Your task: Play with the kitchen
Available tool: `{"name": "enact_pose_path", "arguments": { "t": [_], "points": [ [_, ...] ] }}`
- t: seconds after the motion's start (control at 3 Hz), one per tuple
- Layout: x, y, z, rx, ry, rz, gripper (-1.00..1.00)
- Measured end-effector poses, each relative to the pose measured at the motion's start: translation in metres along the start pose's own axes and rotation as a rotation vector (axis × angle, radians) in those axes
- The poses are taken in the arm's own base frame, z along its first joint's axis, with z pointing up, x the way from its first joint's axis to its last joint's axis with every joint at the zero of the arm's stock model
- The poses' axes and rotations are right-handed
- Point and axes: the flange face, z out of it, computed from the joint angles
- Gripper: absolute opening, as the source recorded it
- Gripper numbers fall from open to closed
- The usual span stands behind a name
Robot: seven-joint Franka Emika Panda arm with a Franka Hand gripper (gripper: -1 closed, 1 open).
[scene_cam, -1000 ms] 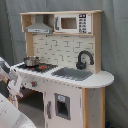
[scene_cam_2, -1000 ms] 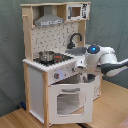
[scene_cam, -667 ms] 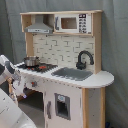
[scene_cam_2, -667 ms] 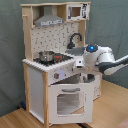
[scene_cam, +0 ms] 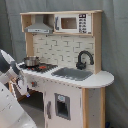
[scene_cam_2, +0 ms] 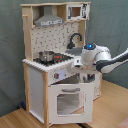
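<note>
1. White panels and light wood make up the kitchen (scene_cam: pixel 70 75), which stands on a wooden floor (scene_cam_2: pixel 115 107) before a grey curtain (scene_cam: pixel 116 50) in both exterior views.
2. On the black stovetop (scene_cam_2: pixel 52 58) sits a small metal pot (scene_cam_2: pixel 46 55), toward the second exterior view's left.
3. The grey sink (scene_cam: pixel 72 74) and black faucet (scene_cam: pixel 84 59) lie on the counter at the first exterior view's right, with the tiled back wall behind them.
4. Up top, the grey hood (scene_cam: pixel 39 26) hangs left of the microwave (scene_cam: pixel 73 23) in the first exterior view.
5. The white arm (scene_cam_2: pixel 100 56) reaches in from the second exterior view's right, its wrist near the counter's front edge, above the oven door (scene_cam_2: pixel 67 100).
6. The gripper (scene_cam_2: pixel 87 77) sits just below the counter at the oven's top; whether its fingers are spread or closed I cannot tell.
</note>
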Motion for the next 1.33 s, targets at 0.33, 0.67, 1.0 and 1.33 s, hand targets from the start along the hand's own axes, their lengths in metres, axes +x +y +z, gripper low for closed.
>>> {"name": "enact_pose_path", "arguments": {
  "t": [0.33,0.67,1.0,1.33],
  "points": [
    [0.000,0.001,0.001,0.001,0.006,-0.007,-1.00],
    [0.001,0.003,0.003,0.006,0.022,-0.030,-1.00],
    [0.008,0.003,0.012,0.028,0.065,-0.098,-1.00],
    [0.013,0.002,0.024,0.055,0.092,-0.153,-1.00]
  ]
}}
